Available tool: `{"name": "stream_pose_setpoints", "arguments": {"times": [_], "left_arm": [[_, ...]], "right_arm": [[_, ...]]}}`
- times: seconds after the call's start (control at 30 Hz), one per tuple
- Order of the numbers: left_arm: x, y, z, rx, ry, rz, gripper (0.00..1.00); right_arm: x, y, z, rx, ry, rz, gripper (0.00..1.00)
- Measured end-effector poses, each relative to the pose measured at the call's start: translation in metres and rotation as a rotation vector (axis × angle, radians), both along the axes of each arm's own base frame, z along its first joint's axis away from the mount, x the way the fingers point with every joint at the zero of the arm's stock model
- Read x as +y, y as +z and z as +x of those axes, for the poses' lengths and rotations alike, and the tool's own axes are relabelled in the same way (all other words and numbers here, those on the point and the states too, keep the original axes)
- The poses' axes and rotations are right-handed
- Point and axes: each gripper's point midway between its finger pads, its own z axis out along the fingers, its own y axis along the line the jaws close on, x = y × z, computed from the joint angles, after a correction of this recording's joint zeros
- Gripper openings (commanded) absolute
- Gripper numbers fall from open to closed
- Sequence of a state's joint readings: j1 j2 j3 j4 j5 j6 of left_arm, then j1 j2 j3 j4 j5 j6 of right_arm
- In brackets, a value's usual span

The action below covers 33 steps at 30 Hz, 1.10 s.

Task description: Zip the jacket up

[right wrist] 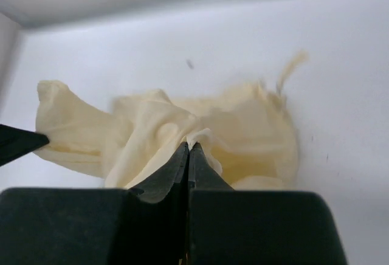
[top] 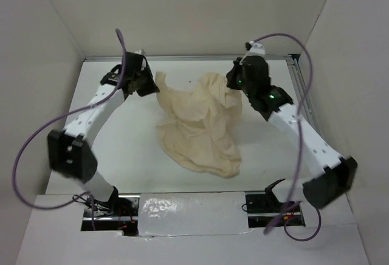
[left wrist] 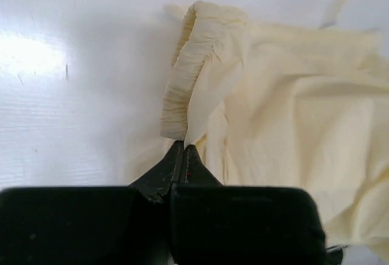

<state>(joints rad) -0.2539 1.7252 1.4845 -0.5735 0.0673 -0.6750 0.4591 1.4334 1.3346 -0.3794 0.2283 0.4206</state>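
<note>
Cream-yellow cloth, crumpled in a heap: that's the jacket (top: pixel 200 128), lying at the middle of the white desk (top: pixel 127 149) and spreading from the far side toward the near edge. Your left claw (left wrist: pixel 183 151) is pinched shut on the jacket's far-left corner, right at the end of a gathered, ribbed band (left wrist: pixel 185 76) that rises from the tips. Your right claw (right wrist: pixel 189 151) is clamped on a fold at the heap's far-right side. A thin cord (right wrist: pixel 290 69) trails from the fabric's far edge, and pale walls (top: pixel 200 16) close in the desk.
</note>
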Motion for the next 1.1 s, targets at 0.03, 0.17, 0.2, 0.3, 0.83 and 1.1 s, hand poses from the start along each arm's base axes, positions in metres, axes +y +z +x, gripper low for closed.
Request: {"name": "stream_pose_setpoints", "arguments": {"times": [0.03,0.17,0.2,0.3,0.83,1.1], "left_arm": [[-0.003,0.040,-0.007,-0.103,-0.010,-0.006,0.00],[-0.018,0.221,-0.076,-0.612,-0.105,-0.120,0.00],[-0.015,0.258,-0.102,-0.725,-0.131,-0.152,0.00],[0.010,0.343,-0.180,-1.015,-0.159,-0.233,0.00],[0.075,0.417,-0.244,-1.263,0.011,-0.167,0.00],[0.099,0.194,-0.044,-0.562,0.260,0.039,0.10]], "right_arm": [[-0.005,0.041,-0.014,-0.102,0.010,0.020,0.00],[-0.016,0.172,-0.086,-0.429,0.084,0.080,0.00],[-0.016,0.193,-0.104,-0.487,0.111,0.089,0.00],[-0.022,0.243,-0.161,-0.640,0.216,0.127,0.00],[-0.118,0.330,-0.210,-0.862,-0.053,0.182,0.00],[-0.105,0.058,0.017,-0.156,-0.145,-0.046,0.37]]}}
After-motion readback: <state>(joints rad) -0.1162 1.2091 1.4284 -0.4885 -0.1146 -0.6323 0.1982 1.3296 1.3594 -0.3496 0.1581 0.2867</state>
